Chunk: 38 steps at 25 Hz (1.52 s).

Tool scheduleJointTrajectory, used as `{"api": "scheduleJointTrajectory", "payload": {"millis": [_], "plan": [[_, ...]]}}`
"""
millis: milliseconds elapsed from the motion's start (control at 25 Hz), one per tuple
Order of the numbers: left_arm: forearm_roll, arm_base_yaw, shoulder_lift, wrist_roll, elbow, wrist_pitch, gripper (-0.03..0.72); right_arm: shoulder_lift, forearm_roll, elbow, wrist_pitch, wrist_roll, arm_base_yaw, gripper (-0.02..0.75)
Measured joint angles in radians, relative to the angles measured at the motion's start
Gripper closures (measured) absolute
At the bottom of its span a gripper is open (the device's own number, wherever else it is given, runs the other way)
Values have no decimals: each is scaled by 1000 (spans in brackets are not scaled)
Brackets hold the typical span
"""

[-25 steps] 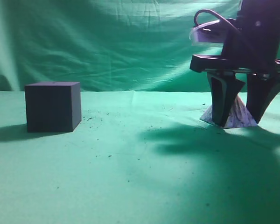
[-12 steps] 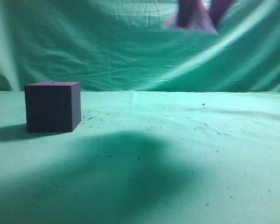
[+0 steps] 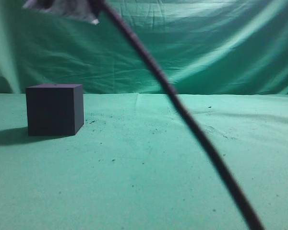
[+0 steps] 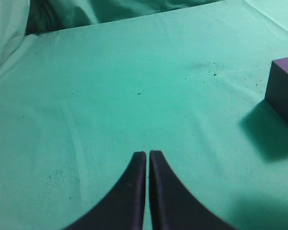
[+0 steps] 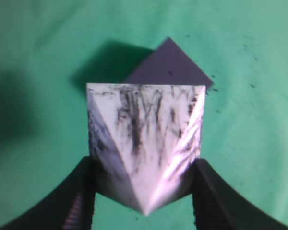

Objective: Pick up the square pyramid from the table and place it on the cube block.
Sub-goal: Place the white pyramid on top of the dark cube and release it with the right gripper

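Though cut off at the top-left edge and blurred, probably the square pyramid (image 3: 67, 9) — white, dark-streaked — pinched aloft by the right gripper (image 5: 144, 184), above the cube block (image 3: 54, 109) at far left. Left gripper (image 4: 147, 158) pressed together over the table (image 4: 110, 86), holding nothing.

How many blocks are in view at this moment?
2. The cube block sits on the table, left in the exterior view. The square pyramid is held aloft in the right gripper, above the cube. No others show.
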Motion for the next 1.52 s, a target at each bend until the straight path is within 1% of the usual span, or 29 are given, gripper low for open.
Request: {"api": "scheduleJointTrajectory", "payload": {"millis": [160,280,480,600,760,960,1200,1320,1360,1440,1480,1520], "plan": [[0,0,0,0,0,0,688,106,-10,-77,6,10,16,351],[0,0,0,0,0,0,688,167,-35,-106,14,17,16,351],[0,0,0,0,0,0,688,232,-135,-120,-6,41,14,351],[0,0,0,0,0,0,688,239,-156,-122,-26,63,6,351],[0,0,0,0,0,0,688,241,-158,-128,-64,88,-6,351],[0,0,0,0,0,0,688,241,-117,-130,-75,90,-8,351],[0,0,0,0,0,0,688,241,-109,-130,-93,92,-8,351],[0,0,0,0,0,0,688,241,-106,-130,-93,103,-8,192],[0,0,0,0,0,0,688,239,-106,-132,-91,110,-8,129],[0,0,0,0,0,0,688,230,-106,-148,-63,114,-8,77],[0,0,0,0,0,0,688,225,-104,-170,-41,116,-8,94],[0,0,0,0,0,0,688,214,-104,-199,-6,118,-8,94]]}}
